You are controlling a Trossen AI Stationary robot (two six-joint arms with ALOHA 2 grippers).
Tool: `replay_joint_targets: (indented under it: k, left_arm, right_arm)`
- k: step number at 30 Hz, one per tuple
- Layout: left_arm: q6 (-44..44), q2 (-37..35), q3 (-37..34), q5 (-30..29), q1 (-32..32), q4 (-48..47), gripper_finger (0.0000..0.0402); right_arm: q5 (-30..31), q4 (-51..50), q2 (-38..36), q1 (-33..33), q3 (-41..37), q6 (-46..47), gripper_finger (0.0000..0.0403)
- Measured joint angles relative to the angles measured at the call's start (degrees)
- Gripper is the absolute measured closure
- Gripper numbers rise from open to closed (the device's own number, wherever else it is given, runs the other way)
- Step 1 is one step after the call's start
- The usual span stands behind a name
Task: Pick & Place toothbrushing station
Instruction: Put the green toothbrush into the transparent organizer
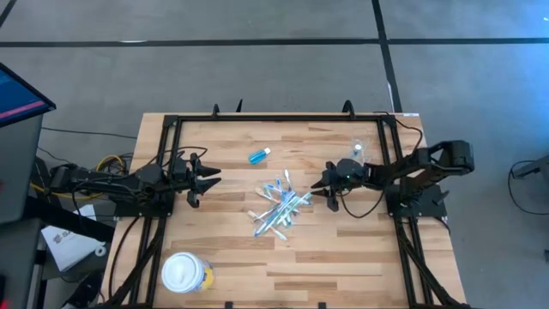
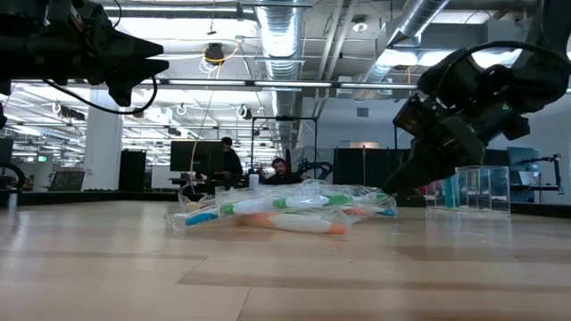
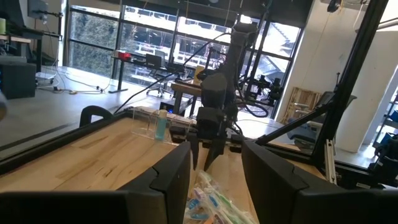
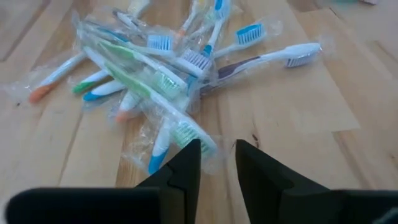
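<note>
High view: the toothbrushes [image 1: 279,209] lie in a pile mid-table. The right gripper [image 1: 321,184] sits just beside them, fingers a little apart, holding nothing. The left gripper [image 1: 206,178] waits farther off, fingers apart.

Toothbrushes [image 1: 279,209]: loose crisscrossed pile mid-surface, each in a clear wrapper, lying flat; white, blue, green and orange handles, blue or green bristles. Small blue tube [image 1: 258,155] with white cap lies on its side, well apart toward the far edge. Clear square-edged box stands near the far right corner.
</note>
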Motion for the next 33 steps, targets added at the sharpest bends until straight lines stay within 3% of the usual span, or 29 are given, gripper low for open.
replay_joint_targets:
  k: [7,20,33]
  left_arm:
    - [0.0,0.0,0.0,0.0,0.0,0.0,0.0262]
    - [0.0,0.0,0.0,0.0,0.0,0.0,0.0262]
    - [0.0,0.0,0.0,0.0,0.0,0.0,0.0262]
  right_arm:
    - [-2.5,-0.2,0.0,0.0,0.0,-1.4,0.0395]
    - [-2.0,-0.4,-1.5,0.0,0.0,-2.6,0.0403]
    - [3.2,-14.9,-19.8,0.1,0.1,-4.3,0.0403]
